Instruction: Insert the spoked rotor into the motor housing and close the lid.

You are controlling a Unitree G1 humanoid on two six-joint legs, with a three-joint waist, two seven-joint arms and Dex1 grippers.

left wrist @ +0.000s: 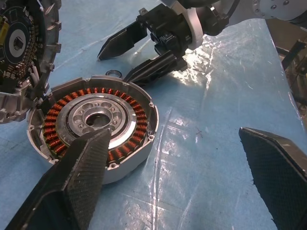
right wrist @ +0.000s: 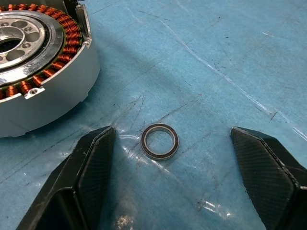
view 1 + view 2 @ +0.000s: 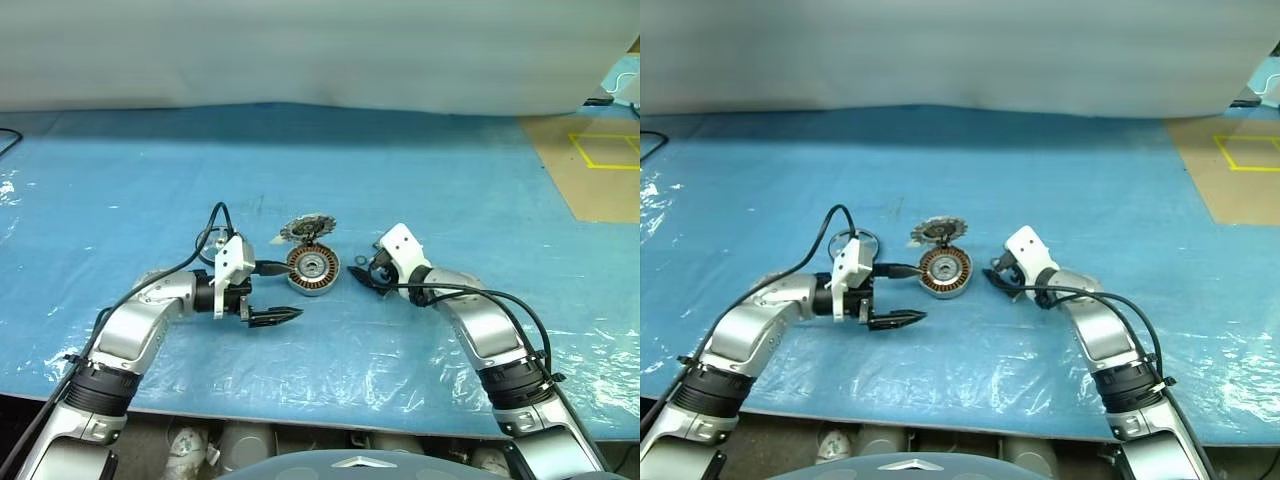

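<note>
Both jaws wide open, empty.

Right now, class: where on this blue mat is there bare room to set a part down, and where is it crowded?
Free: the mat beyond the lid, and its front edge. Crowded: the centre, with housing, small ring and both grippers.

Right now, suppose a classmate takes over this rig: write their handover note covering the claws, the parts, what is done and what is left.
Left claw: open, empty, one finger over the motor housing.
Right claw: open, empty, straddling a small loose ring on the blue mat.
Spoked rotor: on the mat behind the left wrist.
Lid: tilted up just behind the housing.
Done: nothing; the housing is open and its windings are bare.
Left: insert the rotor, close the lid.
</note>
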